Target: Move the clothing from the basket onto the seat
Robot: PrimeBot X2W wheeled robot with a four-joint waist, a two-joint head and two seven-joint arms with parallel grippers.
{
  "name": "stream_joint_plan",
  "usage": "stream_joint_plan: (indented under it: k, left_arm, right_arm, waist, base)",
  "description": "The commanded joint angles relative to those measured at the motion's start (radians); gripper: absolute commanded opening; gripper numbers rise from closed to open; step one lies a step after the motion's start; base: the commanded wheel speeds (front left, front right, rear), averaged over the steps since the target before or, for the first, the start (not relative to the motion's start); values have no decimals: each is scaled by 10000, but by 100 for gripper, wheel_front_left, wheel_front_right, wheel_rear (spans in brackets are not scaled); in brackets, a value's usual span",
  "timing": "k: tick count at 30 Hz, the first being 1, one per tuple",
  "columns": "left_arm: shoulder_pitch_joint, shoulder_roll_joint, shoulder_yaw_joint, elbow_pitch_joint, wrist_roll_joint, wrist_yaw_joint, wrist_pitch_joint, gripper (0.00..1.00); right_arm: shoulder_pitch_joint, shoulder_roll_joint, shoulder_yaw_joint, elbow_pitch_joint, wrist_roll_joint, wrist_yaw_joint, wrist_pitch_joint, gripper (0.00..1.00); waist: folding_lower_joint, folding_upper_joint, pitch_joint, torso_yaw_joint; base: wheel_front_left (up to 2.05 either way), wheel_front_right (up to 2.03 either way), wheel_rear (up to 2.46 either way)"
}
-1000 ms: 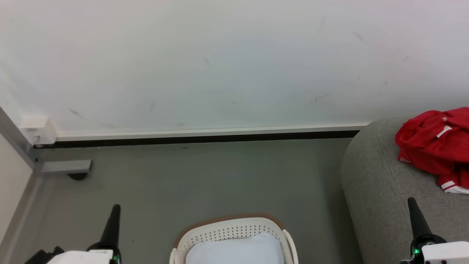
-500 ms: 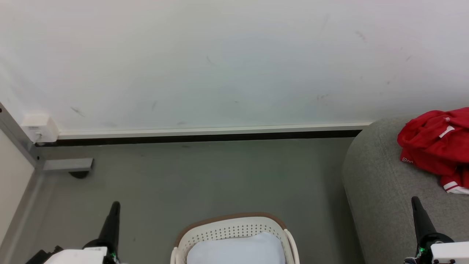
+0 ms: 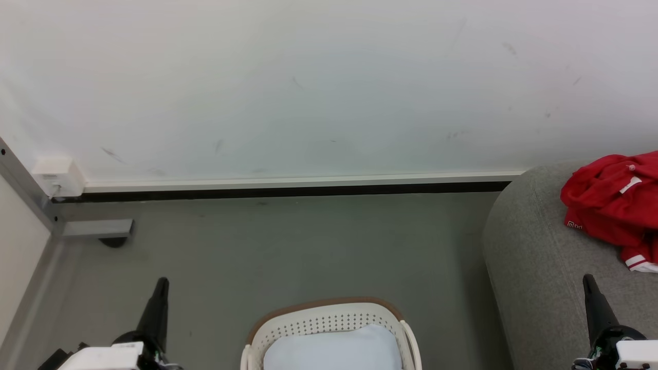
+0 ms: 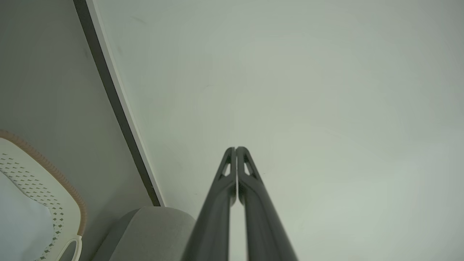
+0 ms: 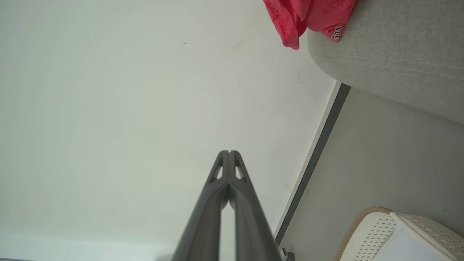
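Resting low with its two dark fingers pressed together, the right gripper (image 3: 589,281) holds nothing. The left gripper (image 3: 161,283) is pinched closed and empty as well.

The bright red fabric garment with white striped trim and a small white neck label (image 3: 611,205) lies crumpled on the large light grey upholstered seat (image 3: 534,257). It is ahead of the right gripper's tips and slightly to their right, near them but apart. From the left gripper it lies well across to the right, beyond the oval cream-white perforated plastic basket with a brown rim (image 3: 324,304). That basket stands on the floor between the two grippers. The part of it in view holds a plain pale blue cloth (image 3: 334,349) and no red.

The garment is a bunched heap with no clear long axis, and its far right side is cut off by the edge of the head view. In the right wrist view a red fold reaches past the seat's rounded end, and I cannot tell whether it overhangs.

Judging from this, the transfer looks finished. If the heap needed nudging further onto the seat, the right arm is plainly the nearer. It would have to part its fingers and reach forward and a touch to the right.
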Motion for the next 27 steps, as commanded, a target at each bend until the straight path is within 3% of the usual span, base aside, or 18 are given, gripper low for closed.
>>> stream_joint_plan:
  k: [1,27]
  left_arm:
    - [-124,74,38,1,-172,-57,48,0]
    - [-148,74,48,14,-532,-64,142,0]
  right_arm:
    - [-125,31,-73,-77,219,-20,55,0]
    - [-126,51,-163,-81,444,-21,149,0]
  waist:
    - [0,0,4,7]
    - [0,0,20,31]
  base:
    - [0,0,0]
    - [0,0,0]
